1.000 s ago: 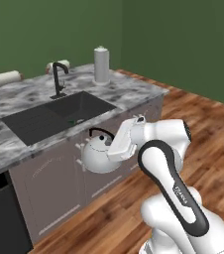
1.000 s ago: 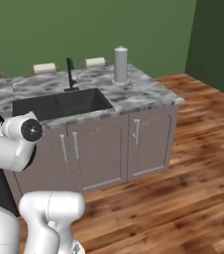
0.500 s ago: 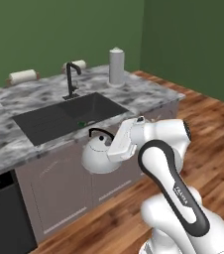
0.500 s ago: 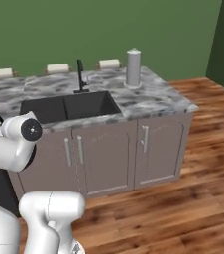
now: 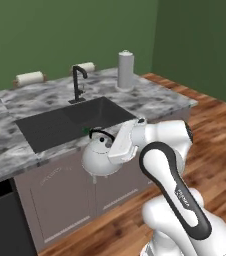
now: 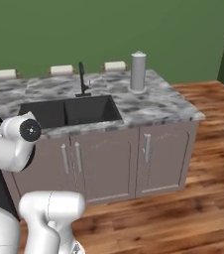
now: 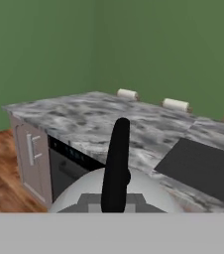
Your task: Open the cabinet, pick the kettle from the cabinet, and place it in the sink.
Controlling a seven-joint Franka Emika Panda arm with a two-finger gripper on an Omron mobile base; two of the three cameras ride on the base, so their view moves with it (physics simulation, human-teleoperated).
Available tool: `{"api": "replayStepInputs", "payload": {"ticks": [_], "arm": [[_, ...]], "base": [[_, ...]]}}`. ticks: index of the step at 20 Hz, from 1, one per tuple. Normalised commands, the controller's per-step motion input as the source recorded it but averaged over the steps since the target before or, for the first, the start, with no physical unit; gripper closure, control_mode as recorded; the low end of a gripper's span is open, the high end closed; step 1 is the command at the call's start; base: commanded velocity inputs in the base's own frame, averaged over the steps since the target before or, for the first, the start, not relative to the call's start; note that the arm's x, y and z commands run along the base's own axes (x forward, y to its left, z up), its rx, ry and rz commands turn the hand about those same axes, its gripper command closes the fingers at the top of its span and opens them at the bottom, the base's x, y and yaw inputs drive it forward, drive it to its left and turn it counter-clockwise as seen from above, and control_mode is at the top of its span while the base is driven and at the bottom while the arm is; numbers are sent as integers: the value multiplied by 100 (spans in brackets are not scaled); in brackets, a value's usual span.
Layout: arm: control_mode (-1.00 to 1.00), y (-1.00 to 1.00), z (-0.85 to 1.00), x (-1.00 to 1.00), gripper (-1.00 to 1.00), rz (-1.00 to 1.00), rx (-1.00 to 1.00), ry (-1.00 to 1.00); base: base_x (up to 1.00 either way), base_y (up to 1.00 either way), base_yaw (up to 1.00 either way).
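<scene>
The gripper (image 5: 106,141) is pinched tight on the thin black arched handle of the kettle (image 5: 101,159), and the kettle hangs under it in the air in front of the counter (image 5: 157,97), its round white-silver body hiding part of the lower doors below the front edge. In the hand view the black handle rises as a thick dark bar from the grey dome of the kettle (image 7: 115,194) at 6 o'clock, with the marbled counter (image 7: 84,119) spreading across the middle of the frame behind it. From the kettle, in the left base view, the sink (image 5: 67,123) lies at about 11 o'clock, a black basin sunk in the grey stone, near but just beyond the counter's edge. The slim black faucet (image 5: 77,84) stands at the basin's far rim, toward 12 o'clock. Farther along the back of the counter, at 1 o'clock from the kettle, stands a tall grey canister (image 5: 126,69). The padded backs of two stools show behind the counter's far edge at 11 o'clock. In the right base view the lower doors (image 6: 101,162) under the sink are closed, with upright grey bar handles.
</scene>
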Motion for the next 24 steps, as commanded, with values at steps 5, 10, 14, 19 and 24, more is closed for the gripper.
{"api": "replayStepInputs", "payload": {"ticks": [5, 10, 14, 19, 24], "arm": [[100, 0, 0, 0, 100, 0, 0, 0], [100, 0, 0, 0, 100, 0, 0, 0], [100, 0, 0, 0, 100, 0, 0, 0], [100, 0, 0, 0, 100, 0, 0, 0], [100, 0, 0, 0, 100, 0, 0, 0]], "base": [[58, -18, 6], [60, -18, 5], [53, -19, 14], [45, -24, 18], [38, -32, 15]]}}
